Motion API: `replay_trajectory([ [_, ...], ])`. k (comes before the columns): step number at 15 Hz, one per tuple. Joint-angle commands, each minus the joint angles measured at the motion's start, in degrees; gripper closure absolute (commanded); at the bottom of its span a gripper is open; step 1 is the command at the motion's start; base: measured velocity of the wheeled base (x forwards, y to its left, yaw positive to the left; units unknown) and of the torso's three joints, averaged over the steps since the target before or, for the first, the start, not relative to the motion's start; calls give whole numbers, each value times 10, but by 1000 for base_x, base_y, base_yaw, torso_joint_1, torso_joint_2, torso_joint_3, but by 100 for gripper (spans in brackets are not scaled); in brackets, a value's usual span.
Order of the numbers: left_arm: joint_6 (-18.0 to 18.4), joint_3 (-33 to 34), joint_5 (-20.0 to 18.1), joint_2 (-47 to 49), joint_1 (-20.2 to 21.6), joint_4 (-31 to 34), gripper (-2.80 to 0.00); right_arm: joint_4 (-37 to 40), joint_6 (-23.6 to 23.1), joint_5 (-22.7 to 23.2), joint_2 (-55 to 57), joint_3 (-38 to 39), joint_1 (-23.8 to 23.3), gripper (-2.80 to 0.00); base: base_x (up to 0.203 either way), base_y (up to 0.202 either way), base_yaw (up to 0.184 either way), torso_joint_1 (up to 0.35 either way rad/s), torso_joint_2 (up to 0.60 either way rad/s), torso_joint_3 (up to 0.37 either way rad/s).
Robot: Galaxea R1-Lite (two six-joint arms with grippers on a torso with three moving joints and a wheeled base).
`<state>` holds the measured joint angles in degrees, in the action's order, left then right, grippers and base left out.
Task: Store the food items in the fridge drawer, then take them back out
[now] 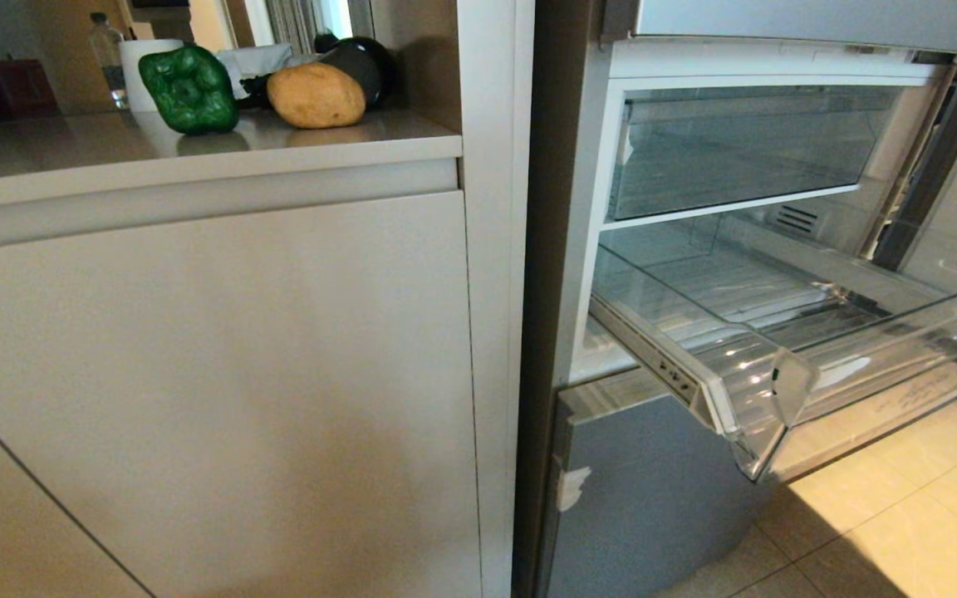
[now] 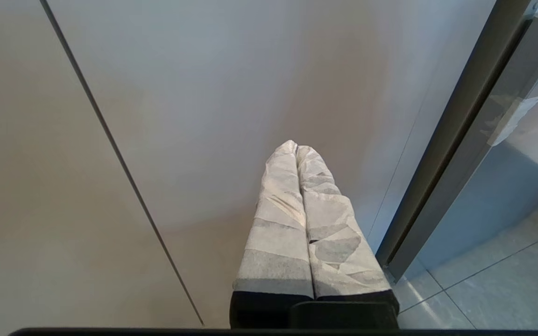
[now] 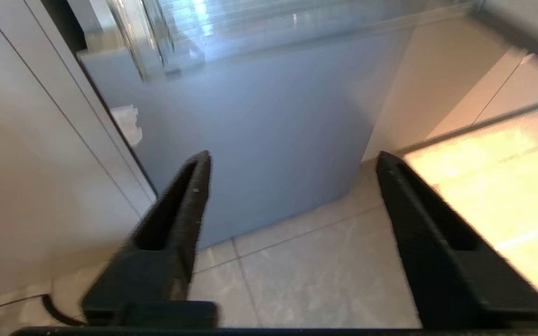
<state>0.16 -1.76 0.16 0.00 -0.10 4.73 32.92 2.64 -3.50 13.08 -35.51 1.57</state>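
- While the drawer (image 1: 786, 332) stands pulled out of the fridge (image 1: 578, 208) with nothing in it, both food items sit on the bench (image 1: 196, 154) to its left.
- The pepper (image 1: 189, 89) rests near the bench's front edge, well in from the right end.
- The potato (image 1: 316, 95) lies just beside it, nearer the right edge, apart from the pepper.
- Behind them, against the back, stand a white roll (image 1: 139, 71), a clear bottle (image 1: 109, 58) and a dark rounded object (image 1: 366, 66).
- A flat-fronted upper drawer (image 1: 736, 149) sits pushed in above the open one.
- The right claw (image 3: 292, 161) is released, its two black fingers (image 3: 175, 219) spread wide with nothing between them; it points toward the grey lower front of the fridge (image 3: 259, 130) above the tiled floor (image 3: 320, 275), below the drawer's clear lip.
- The left claw (image 2: 296, 147) is clenched, its white-wrapped fingers (image 2: 278, 219) pressed together on nothing, facing the pale cabinet door (image 2: 203, 93) beside the fridge's edge.
- Neither arm shows in the head view.
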Motion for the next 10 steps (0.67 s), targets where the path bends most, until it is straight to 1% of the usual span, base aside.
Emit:
replay_trajectory([
  [1,0,0,0,0,0,0,0,2,6,0,-45,23,-4,0,0,0,0,0,0,0],
  [4,0,0,0,0,0,0,0,2,3,-1,-91,71,-8,0,0,0,0,0,0,0],
  [6,0,0,0,0,0,0,0,-7,-6,-3,-126,136,-8,0,0,0,0,0,0,0],
  [7,0,0,0,0,0,0,0,-36,-9,-5,-128,170,-8,0,0,0,0,0,0,0],
  [8,-1,0,0,0,0,0,0,-100,-20,-5,-129,219,-9,0,0,0,0,0,0,0],
  [9,0,0,0,0,0,0,0,-187,-44,1,-130,272,-9,0,0,0,0,0,0,0],
  [10,-1,0,0,0,0,0,0,-279,-65,27,-130,319,-10,0,0,0,0,0,0,0],
])
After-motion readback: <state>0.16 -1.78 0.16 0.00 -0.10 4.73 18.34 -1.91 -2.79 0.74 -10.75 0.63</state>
